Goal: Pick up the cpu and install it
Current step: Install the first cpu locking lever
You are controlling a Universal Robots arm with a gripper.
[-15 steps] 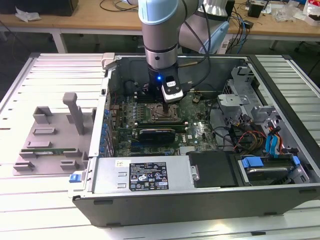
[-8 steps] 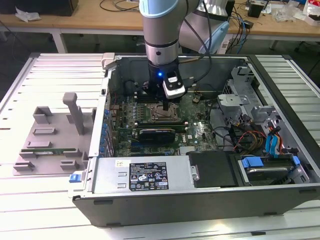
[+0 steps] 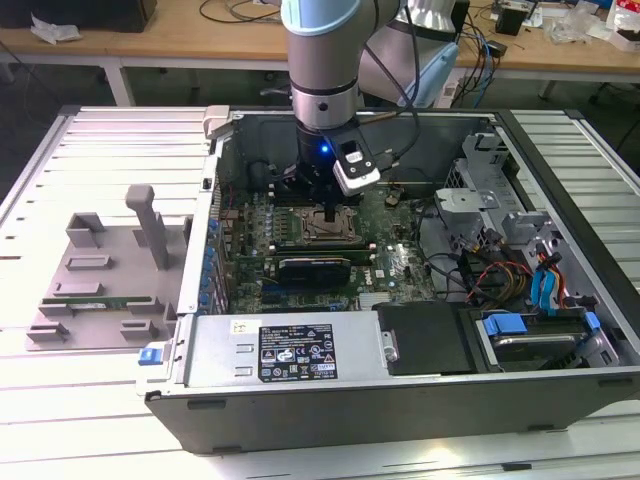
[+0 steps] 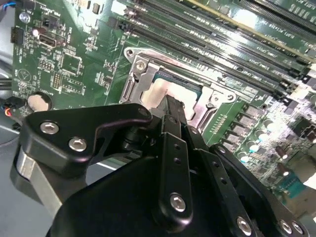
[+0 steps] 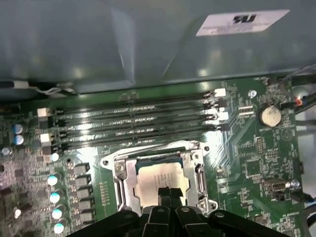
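Black gripper [image 5: 169, 197] fingers together, tip down on the silver cpu [image 5: 160, 178] sitting inside the socket frame [image 5: 122, 178] on the green motherboard [image 5: 256, 158]; risk as I see it: any side drag or tilt shifts the chip off register and bends socket pins.

The black gripper [image 4: 170, 106] fills the lower half of the frame, its linkage arms and silver screws close to the lens, and its narrow tip reaches up to the middle of the frame. There the tip meets the cpu [image 4: 159, 90], whose pale shiny top lies in the metal socket frame [image 4: 140, 69] on the green motherboard [image 4: 64, 59]. Long dark memory slots [image 4: 232, 34] run diagonally across the upper right.
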